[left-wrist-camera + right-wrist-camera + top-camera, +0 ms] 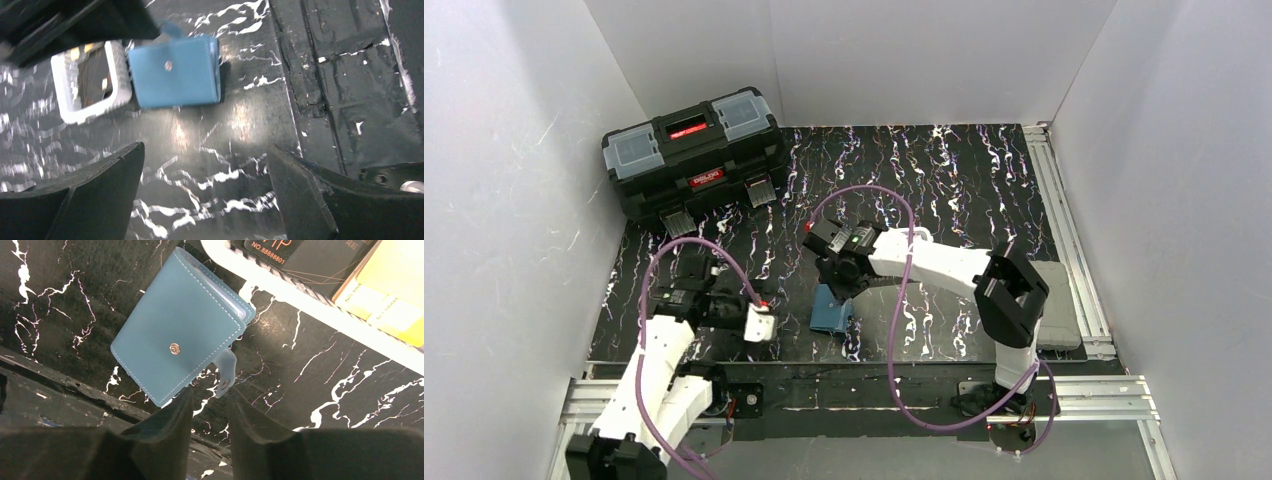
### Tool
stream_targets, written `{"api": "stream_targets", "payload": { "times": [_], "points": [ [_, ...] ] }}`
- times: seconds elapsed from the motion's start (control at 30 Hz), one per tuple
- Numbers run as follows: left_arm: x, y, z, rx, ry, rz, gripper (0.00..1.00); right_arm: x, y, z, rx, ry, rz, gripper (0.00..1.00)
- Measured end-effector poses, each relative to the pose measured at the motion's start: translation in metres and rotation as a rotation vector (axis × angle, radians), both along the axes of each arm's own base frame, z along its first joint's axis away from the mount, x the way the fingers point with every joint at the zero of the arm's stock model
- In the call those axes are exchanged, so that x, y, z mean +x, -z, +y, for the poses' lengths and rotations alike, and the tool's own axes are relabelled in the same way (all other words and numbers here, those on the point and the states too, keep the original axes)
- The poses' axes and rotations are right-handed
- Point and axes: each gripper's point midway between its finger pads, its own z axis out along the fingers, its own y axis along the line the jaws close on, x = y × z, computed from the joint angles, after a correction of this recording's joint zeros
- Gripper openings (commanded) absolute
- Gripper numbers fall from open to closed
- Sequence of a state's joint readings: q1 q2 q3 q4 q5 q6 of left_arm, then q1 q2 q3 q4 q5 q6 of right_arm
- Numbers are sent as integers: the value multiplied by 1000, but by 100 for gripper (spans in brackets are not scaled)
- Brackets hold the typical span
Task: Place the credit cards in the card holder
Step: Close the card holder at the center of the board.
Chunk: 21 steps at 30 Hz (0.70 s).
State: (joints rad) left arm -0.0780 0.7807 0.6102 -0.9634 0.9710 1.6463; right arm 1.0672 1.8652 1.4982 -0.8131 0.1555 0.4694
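Hovering with the right gripper (210, 407) just over the closed card holder (177, 347), jaws part-way apart, clasping nothing.

Lies flat on the black marbled table (60, 295), centre-left of the right wrist frame, stud facing up, snap tab (226, 371) sticking out toward the lower middle, right at the fingertips; cannot tell whether touching. Sits just beside the white mesh basket (280, 290) at upper right, with a black card (295, 252) and an orange card (395, 275) inside. In the left wrist frame, shows near the top centre, well beyond the left gripper (205, 150), spread wide and empty. At upper left of the top view, a black toolbox (694, 160).
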Motion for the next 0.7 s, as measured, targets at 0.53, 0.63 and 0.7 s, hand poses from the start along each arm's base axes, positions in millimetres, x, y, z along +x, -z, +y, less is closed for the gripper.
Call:
{"api": "stream_targets", "payload": {
  "times": [0.53, 0.63, 0.7],
  "points": [
    [1, 56, -52, 145, 459, -73, 63, 7, 23, -30, -19, 80, 107, 43],
    [5, 62, -55, 164, 485, -85, 55, 8, 21, -28, -3, 78, 108, 43],
    [6, 65, -56, 170, 494, -85, 53, 9, 19, -26, 14, 79, 110, 43]
  ]
}}
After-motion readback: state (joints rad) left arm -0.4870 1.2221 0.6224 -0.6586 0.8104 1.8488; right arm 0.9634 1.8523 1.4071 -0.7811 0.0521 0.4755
